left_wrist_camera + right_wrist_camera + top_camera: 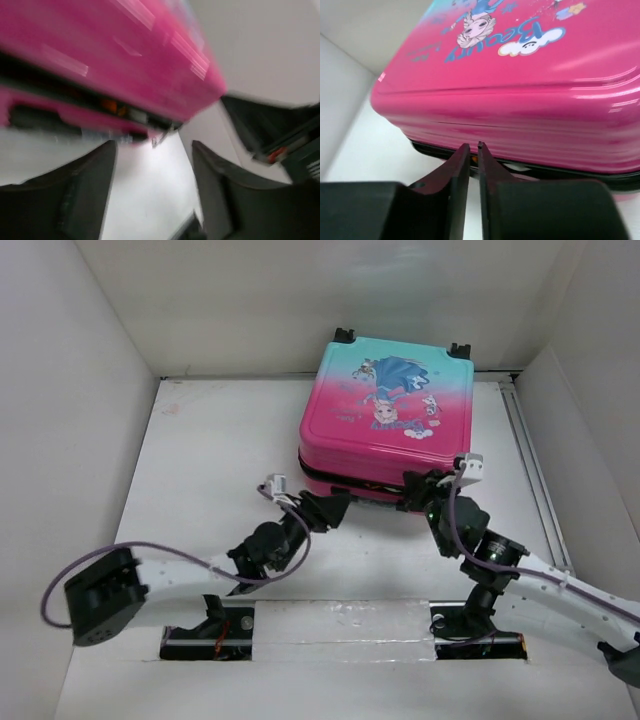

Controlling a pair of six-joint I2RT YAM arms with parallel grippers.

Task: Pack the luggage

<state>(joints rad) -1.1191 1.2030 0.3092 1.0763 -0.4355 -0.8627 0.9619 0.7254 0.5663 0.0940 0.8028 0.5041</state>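
The luggage (390, 410) lies flat on the white table, pink-to-teal shell up with the cartoon princess print, black wheels at the far edge. Its lid is down, with a dark seam along the near side (75, 95). My left gripper (335, 508) is open and empty just in front of the near left corner; a small metal zipper pull (157, 140) hangs ahead of the left gripper (152, 150). My right gripper (415, 485) is at the near right edge. In the right wrist view the right gripper (473, 146) is almost closed, tips against the luggage (520, 90) seam; nothing shows clearly between them.
White walls enclose the table on the left, back and right. A metal rail (530, 450) runs along the right side. My right arm (280, 135) shows beside the suitcase corner in the left wrist view. Something orange (109, 105) shows inside the seam.
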